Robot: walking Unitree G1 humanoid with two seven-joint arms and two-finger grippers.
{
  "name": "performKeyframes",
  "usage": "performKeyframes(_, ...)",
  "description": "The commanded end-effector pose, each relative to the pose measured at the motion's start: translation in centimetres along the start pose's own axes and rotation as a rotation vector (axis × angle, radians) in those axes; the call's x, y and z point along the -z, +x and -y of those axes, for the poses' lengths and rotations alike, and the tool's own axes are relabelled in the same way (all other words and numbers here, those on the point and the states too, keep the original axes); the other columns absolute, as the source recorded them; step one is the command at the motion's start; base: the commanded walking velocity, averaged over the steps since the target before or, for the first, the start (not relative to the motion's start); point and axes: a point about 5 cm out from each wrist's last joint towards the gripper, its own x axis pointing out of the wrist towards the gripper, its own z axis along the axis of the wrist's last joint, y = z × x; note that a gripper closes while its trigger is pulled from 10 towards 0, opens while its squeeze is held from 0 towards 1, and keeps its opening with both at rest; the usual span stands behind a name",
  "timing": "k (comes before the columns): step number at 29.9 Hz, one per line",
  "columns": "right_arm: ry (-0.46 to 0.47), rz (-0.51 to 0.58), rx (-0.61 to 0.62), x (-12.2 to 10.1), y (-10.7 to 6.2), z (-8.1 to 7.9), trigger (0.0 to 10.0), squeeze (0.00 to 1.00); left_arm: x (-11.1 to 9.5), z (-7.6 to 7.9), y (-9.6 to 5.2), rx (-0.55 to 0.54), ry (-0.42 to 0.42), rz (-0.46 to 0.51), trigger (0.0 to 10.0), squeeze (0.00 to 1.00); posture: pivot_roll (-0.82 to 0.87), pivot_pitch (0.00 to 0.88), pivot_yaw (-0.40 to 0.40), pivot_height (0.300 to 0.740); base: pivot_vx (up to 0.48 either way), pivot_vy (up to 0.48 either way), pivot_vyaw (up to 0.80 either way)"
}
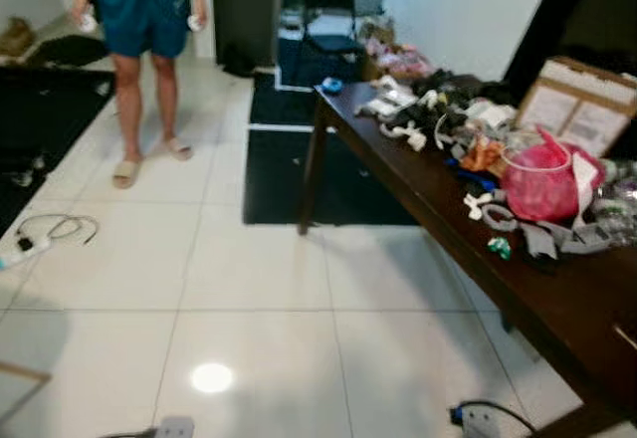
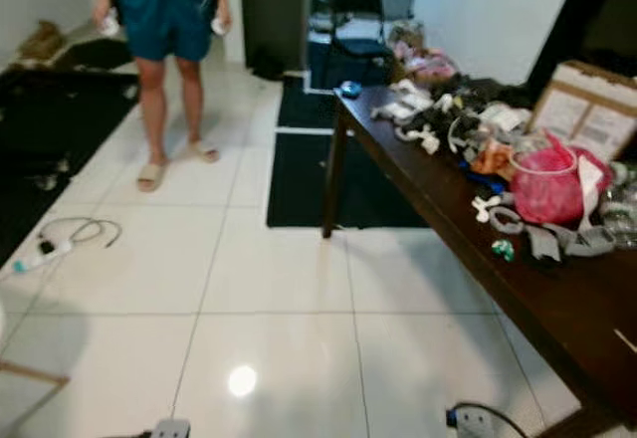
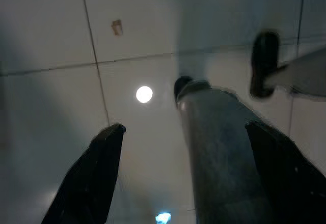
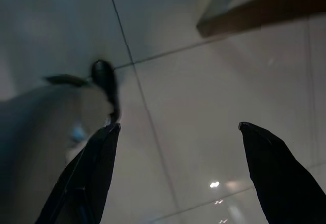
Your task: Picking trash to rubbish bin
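Trash, a pink plastic bag (image 1: 542,184) amid clutter, is seen on the dark wooden surface (image 1: 557,304), ahead and to the right. The right end effector (image 4: 178,178), nearer that side, and the left end effector (image 3: 186,175) are held spread and empty over the tiled floor (image 1: 259,279).

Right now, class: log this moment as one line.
left gripper: open, idle over floor | right gripper: open, idle | table: cluttered, pink bag | person: standing
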Motion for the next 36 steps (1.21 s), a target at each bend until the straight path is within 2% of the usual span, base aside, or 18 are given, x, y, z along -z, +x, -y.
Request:
performKeyframes(1, 0.006, -0.012, 0.021, 0.4, -0.1, 0.8, 10.0, 0.0, 0.0, 0.4, 0.1, 0.009, -0.001, 0.002, 10.0, 0.0, 0.02, 0.039, -0.026, 0.74, 0.0, 0.0, -0.8)
performKeyframes(13, -0.003, -0.018, 0.019, 0.6, -0.1, 0.8, 10.0, 0.0, 0.7, 0.2, 0.0, 0.0, -0.017, -0.012, 10.0, 0.0, 0.02, 0.046, -0.029, 0.74, 0.0, 0.0, -0.8)
performKeyframes(36, -0.023, -0.04, 0.017, 1.4, -0.2, 1.1, 10.0, 0.0, 0.1, 0.2, 0.0, 0.0, 0.001, 0.0, 10.0, 0.0, 0.02, 0.038, -0.029, 0.74, 0.0, 0.0, -0.8)
